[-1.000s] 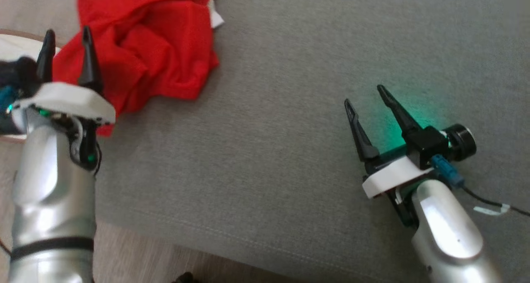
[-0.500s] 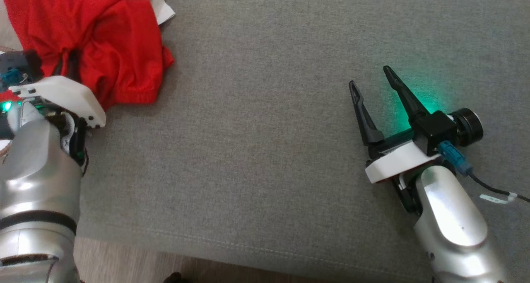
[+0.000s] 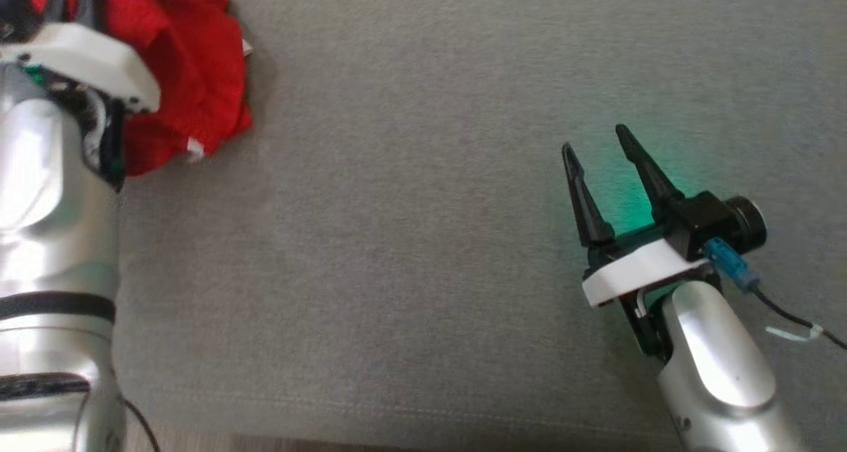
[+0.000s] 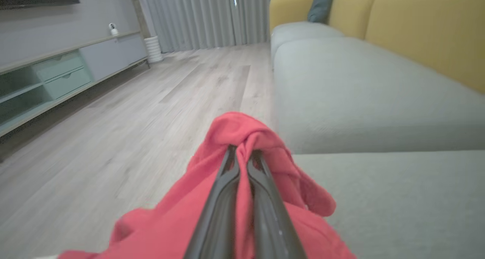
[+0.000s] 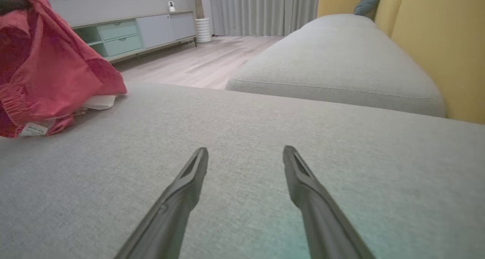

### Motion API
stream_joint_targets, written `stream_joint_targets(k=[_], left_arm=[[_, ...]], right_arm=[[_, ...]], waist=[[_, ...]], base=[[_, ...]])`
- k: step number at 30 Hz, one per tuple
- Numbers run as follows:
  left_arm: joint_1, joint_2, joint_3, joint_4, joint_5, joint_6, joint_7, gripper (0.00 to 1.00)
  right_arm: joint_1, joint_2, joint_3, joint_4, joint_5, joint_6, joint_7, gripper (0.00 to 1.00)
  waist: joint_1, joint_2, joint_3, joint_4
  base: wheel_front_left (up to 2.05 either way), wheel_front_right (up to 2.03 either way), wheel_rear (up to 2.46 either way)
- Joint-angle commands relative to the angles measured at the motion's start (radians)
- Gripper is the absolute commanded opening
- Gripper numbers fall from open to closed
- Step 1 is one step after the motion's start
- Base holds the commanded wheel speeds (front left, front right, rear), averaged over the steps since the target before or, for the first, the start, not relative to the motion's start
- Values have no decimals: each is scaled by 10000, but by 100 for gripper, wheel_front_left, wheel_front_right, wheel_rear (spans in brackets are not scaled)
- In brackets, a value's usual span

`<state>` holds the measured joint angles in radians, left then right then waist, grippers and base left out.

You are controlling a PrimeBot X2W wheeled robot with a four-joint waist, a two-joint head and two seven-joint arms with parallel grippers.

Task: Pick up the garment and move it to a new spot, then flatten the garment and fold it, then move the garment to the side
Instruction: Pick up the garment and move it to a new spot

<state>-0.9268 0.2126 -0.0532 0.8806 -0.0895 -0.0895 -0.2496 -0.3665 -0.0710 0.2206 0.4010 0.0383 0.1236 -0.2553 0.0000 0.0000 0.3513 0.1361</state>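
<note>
The left gripper has shut its jaws since a second ago and now pinches the garment, which bunches around its tips and hangs below, so the pick-up looks started, while the right gripper holds its jaws wide open, empty, far from it.

Garment: plain red to my eye, no print; pinker in both wrist views.
Garment tag: white.
Sofa seat: I read it as mid grey, fine plain weave.
Glow: green patch on the grey.
Sofa back: mustard yellow.
Cushion: dull teal.
Floor: pale wood planks.
Curtains: grey, vertical pleats.
Cabinet: I make out pale green drawers, grey doors.
Right gripper: black fingers, white mount, silver forearm, blue plug.
Left gripper: dark grey fingers.
</note>
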Motion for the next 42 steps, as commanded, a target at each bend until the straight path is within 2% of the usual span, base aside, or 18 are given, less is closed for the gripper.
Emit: stream_joint_targets(k=[1, 7, 13, 19, 21, 27, 28, 30, 31, 32, 33, 37, 42], left_arm=[[-290, 298, 115, -508, 33, -52, -118, 0], [163, -491, -545, -1658, 24, -222, -120, 0], [728, -1255, -1206, -2095, -178, -308, -121, 0], [1162, -1589, -1978, -2331, -580, -317, -121, 0], [1354, -1615, -2709, -2596, -1155, -293, -121, 0], [1761, -1620, -4534, -3409, -2248, 358, -121, 0], [1761, -1620, -4534, -3409, -2248, 358, -121, 0], [1962, -1621, -4840, -3499, -2363, 683, -122, 1], [2073, -1621, -4915, -3509, -2378, 834, -122, 43], [2190, -1621, -4960, -3503, -2378, 952, -122, 96], [2306, -1621, -4997, -3469, -2344, 1049, -122, 100], [2844, -1622, -4726, -3407, -2234, 1331, -122, 100], [3848, -1528, -3872, -3783, -1927, 1575, -122, 100]], right_arm=[[115, 184, 198, -284, 97, 71, -65, 100], [286, 204, 489, -433, 641, 71, -65, 100], [387, 206, 889, -510, 1023, 71, -65, 100], [449, 207, 1327, -688, 1343, 71, -65, 100], [487, 207, 1448, -752, 1483, 71, -65, 100], [559, 207, 1476, -790, 1600, 71, -65, 100], [559, 207, 1476, -790, 1600, 71, -65, 100], [588, 207, 1418, -789, 1603, 71, -65, 100], [601, 207, 1379, -784, 1600, 71, -65, 100], [609, 207, 1346, -778, 1591, 71, -65, 100], [618, 207, 1302, -781, 1581, 71, -65, 100], [641, 208, 1184, -781, 1556, 71, -65, 100], [693, 208, 1077, -751, 1457, 71, -65, 100]], waist=[[0, 0, -280, -371], [0, 0, -678, -1504], [0, 0, -822, -2848], [0, 0, -869, -4181], [0, 0, -908, -4660], [0, 0, -983, -5062], [0, 0, -983, -5062], [0, 0, -1018, -5039], [0, 0, -1035, -4999], [0, 0, -1055, -4941], [0, 0, -1068, -4858], [0, 0, -1163, -4452], [0, 0, -1395, -3793]], base=[[0, 0, 0], [0, 0, 0], [0, 0, 0], [0, 0, 0], [0, 0, 0], [0, 0, 0], [0, 0, 0], [0, 0, 0], [0, 0, 0], [0, 0, 0], [0, 0, 0], [0, 0, 0], [0, 0, 0]])
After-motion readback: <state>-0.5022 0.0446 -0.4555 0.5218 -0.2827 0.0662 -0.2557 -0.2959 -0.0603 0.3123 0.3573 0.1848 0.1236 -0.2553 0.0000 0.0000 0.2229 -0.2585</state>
